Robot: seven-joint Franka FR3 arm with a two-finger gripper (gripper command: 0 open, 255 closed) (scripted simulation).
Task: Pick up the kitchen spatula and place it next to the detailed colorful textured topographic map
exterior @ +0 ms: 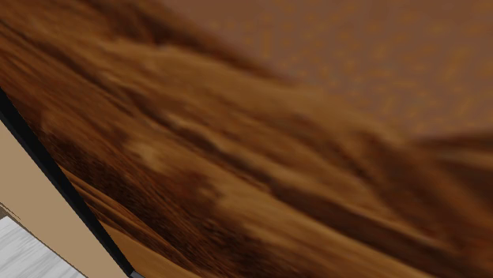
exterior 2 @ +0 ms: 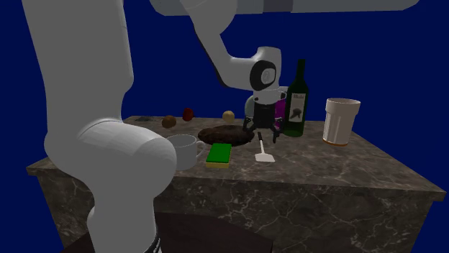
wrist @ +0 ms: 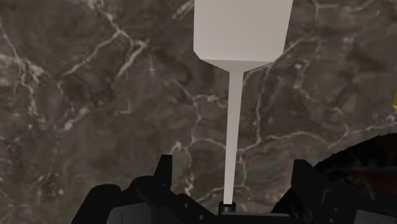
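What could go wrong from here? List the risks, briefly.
1. The open jaws straddle the spatula near the very end of its thin handle. Gripped there, the blade may sag or twist loose.
2. The wine bottle stands close beside the hand, so a sideways swing on lifting could topple it.
3. The dark brown disc lies right next to the jaws, and closing or lowering might catch its edge.

We are seeing the spatula [wrist: 242, 32] cut off at its blade, its handle end hiding under the gripper [wrist: 231, 167].
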